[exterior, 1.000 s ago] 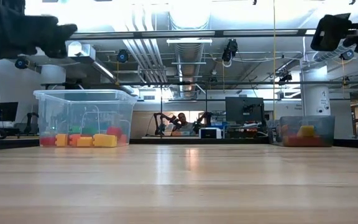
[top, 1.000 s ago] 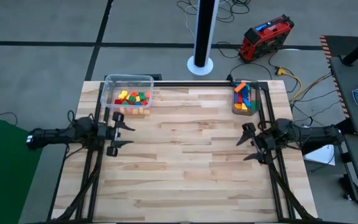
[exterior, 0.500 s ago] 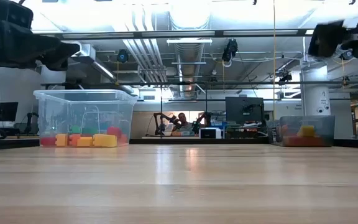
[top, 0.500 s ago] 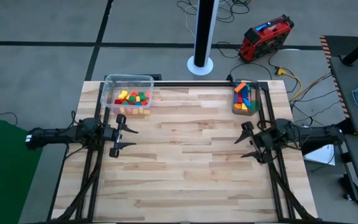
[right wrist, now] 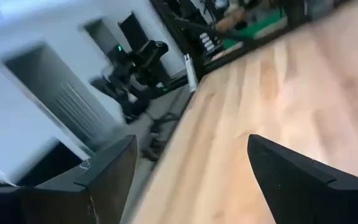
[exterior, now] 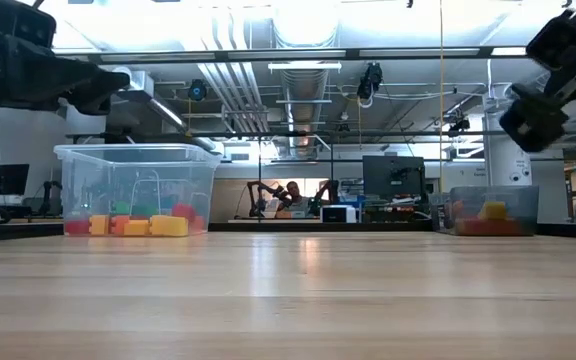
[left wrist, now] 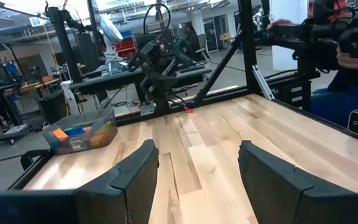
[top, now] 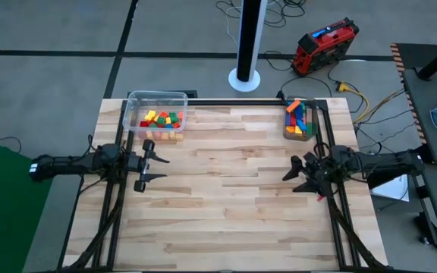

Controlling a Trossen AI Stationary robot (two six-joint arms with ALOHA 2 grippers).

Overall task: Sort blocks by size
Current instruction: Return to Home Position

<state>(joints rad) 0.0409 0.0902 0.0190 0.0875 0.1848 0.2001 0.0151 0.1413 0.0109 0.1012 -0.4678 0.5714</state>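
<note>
The wooden table [top: 234, 189] lies bare between my two arms; I see no block loose on it. The clear tub [top: 131, 114] sits at the table's 11 o'clock corner, and the smaller dark bin [top: 287, 130] at 1 o'clock.

My left gripper [top: 156, 167] hangs above the table at the 9 o'clock edge, jaws spread wide and holding nothing. My right gripper [top: 294, 174] hangs at the 3 o'clock edge, tilted, jaws also spread and empty.

The long bars [top: 297, 114], blue, orange and green among them, are heaped in the dark bin. The little cubes [top: 165, 119], red, yellow, orange and green, lie on the tub's floor, touching one another.

I judge every block light and stiff, so a firm pinch should not hurt it. The painted faces look smooth and may slide in a skewed grip. I would take a bar across its narrow width, at mid-length, so it does not swing. A cube I would pinch on two opposite flat faces, square on. Crowded neighbours could be nudged by a descending finger.
</note>
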